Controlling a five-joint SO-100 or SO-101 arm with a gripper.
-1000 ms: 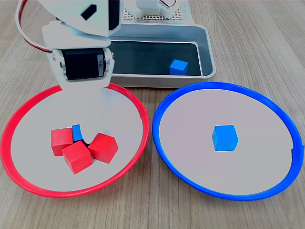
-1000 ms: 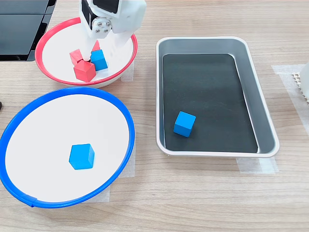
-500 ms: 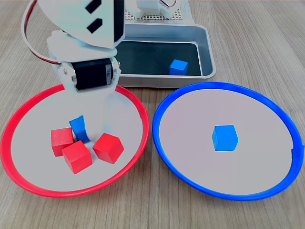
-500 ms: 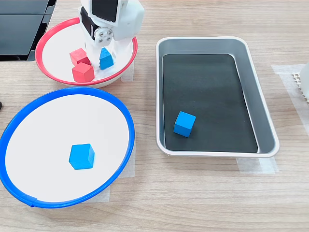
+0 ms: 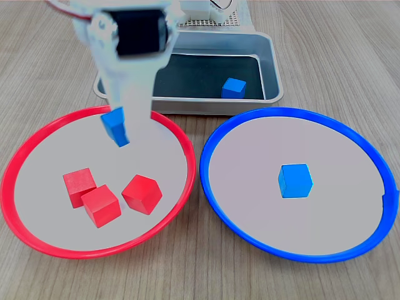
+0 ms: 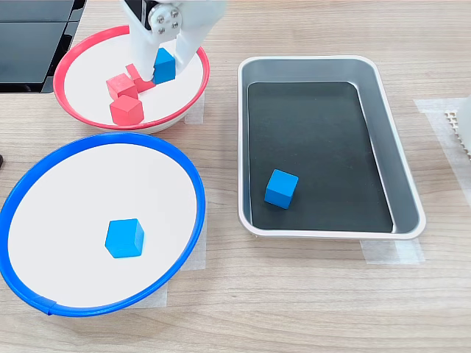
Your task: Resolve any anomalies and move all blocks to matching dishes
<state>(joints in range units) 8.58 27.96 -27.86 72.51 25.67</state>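
— Two dishes sit nearest me in the first exterior view. How do you read the blue dish [image 5: 212,187]?

— I see one blue block [image 5: 295,180] lying near its middle, alone. In the second exterior view that dish [image 6: 193,180] is at the desk's near left corner, its block [image 6: 124,237] near the middle.

— And the red dish [image 5: 19,231]?

— Three red blocks [image 5: 100,205] huddle in its near half, the left two touching, the third [image 5: 142,194] just beside them. In the second exterior view the red dish [image 6: 81,110] lies along the desk's far left edge.

— My gripper [image 5: 119,128]?

— I've got it clamped on a second blue block [image 5: 115,124], held clear above the far part of the red dish, tilted. The second exterior view shows the same cube [image 6: 164,65] pinched between the white fingers [image 6: 141,51].

— Beyond that?

— The tray [image 5: 272,65] stands behind both dishes, a third blue block [image 5: 234,88] on its dark floor, near the first exterior view's right wall.
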